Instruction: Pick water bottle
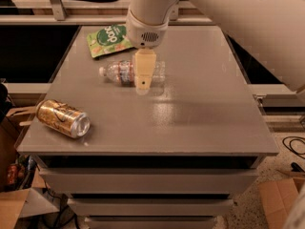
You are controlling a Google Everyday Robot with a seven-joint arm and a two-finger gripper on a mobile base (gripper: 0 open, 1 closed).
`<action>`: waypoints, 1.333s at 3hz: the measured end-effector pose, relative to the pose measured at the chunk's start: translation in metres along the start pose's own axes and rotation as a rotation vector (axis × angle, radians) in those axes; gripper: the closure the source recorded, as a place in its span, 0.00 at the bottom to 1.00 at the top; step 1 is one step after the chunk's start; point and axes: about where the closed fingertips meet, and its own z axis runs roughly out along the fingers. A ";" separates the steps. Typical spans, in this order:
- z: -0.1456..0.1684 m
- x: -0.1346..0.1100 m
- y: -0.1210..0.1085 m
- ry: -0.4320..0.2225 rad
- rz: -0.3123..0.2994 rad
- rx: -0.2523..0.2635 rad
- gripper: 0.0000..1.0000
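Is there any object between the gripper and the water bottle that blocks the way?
Nothing visible does. The gripper hangs right over the middle of the water bottle, which lies on its side on the table. The green bag behind it and the gold can near the front edge both lie apart from it.

Grey drawer cabinet (200, 113), speckled floor (249, 210), cardboard boxes (16, 210), dim warm light

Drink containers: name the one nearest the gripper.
The clear water bottle, partly hidden by the gripper; the gold can lies far off by the front edge.
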 end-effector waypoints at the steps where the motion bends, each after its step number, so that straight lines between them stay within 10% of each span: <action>1: 0.022 -0.019 0.000 -0.014 -0.057 -0.036 0.00; 4: 0.072 -0.020 0.005 -0.047 -0.118 -0.143 0.00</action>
